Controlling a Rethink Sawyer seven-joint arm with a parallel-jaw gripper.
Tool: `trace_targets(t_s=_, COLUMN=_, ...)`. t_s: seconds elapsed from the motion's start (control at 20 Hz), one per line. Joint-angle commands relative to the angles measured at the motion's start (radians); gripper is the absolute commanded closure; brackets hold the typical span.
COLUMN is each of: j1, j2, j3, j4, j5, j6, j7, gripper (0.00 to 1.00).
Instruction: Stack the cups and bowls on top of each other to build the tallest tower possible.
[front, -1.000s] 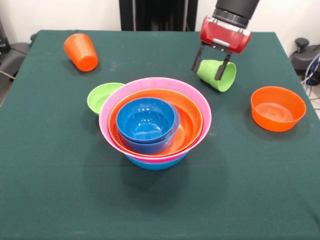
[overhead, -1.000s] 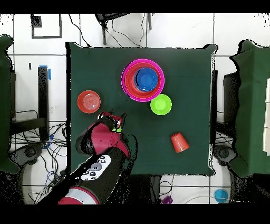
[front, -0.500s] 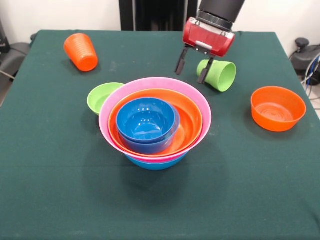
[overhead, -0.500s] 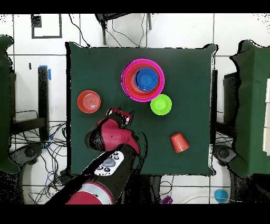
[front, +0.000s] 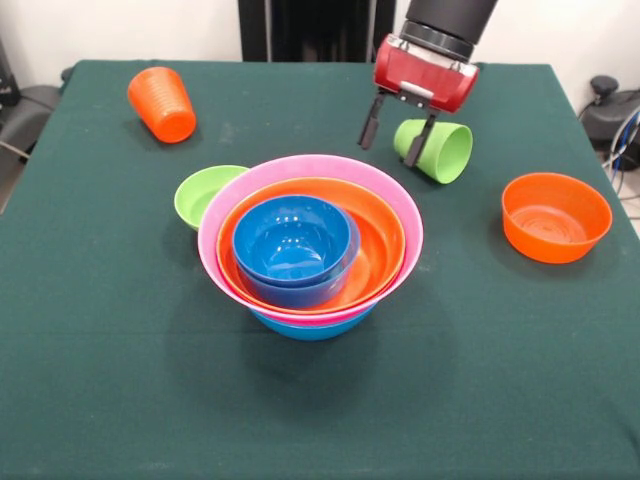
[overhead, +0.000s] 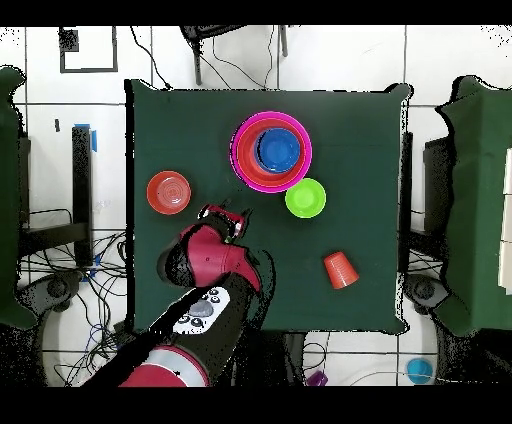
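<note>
tower (front: 310, 245): worktop centre, blue base, pink, orange, small blue bowl nested on top.
green bowl (front: 208, 195): touching the tower's pink rim, toward the orange cup's edge.
orange bowl (front: 555, 216): loose, near the opposite side edge.
gripper (front: 397, 136): spread, empty, beside the green cup (front: 437, 150), which lies tipped toward the camera.
step: we judge a regrasp of the green cup is next; we need to centre over it.
orange cup (front: 162, 103): far corner, on its side.
blockers: none we see.

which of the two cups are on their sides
The lime-green plastic cup beside the tool lies tipped over, mouth facing the camera. The ribbed orange plastic cup also lies on its side.
</note>
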Motion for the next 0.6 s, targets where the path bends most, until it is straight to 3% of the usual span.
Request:
trace_targets(t_s=0.05, j1=0.025, j2=0.006, j3=0.102, j4=-0.029, j5=-0.007, j6=0.121, j7=0.086, gripper=0.00)
trace_targets(t_s=0.6, j1=0.063, j2=0.015, j3=0.101, j4=-0.018, j5=0.050, j6=0.085, j7=0.150, gripper=0.00)
